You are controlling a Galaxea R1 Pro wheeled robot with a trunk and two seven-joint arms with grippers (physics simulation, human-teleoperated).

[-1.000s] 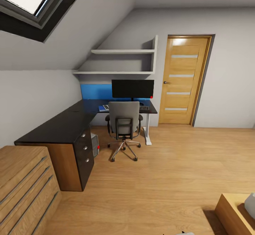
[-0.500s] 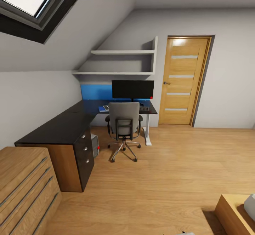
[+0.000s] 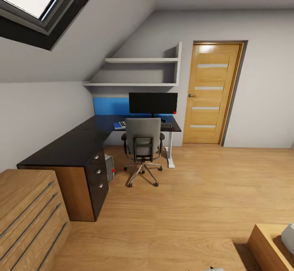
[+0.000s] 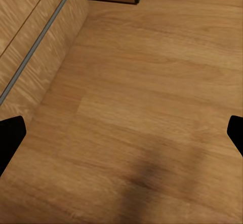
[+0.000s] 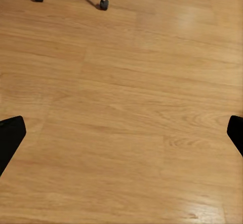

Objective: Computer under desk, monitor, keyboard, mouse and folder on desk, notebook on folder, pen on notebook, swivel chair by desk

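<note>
Head view: monitor (image 3: 153, 102) sits on the desk (image 3: 69, 146), computer (image 3: 109, 167) tucked beneath it, swivel chair (image 3: 143, 140) right at the desk. Something blue lies on the desk; sorting there unreadable. Both grippers (image 4: 121, 133) (image 5: 121, 133) gape wide, empty, over floor.

swivel chair (image 3: 143, 140) back hiding part of the keyboard (image 3: 166, 125), small blue item on desk (image 3: 69, 146) too small to identify

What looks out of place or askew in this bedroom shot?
Nothing stands out. The monitor stands upright on the desk, the chair is upright and pulled up in front of it, and the computer sits on the floor under the desk. No spill or damage shows on the floor.
</note>
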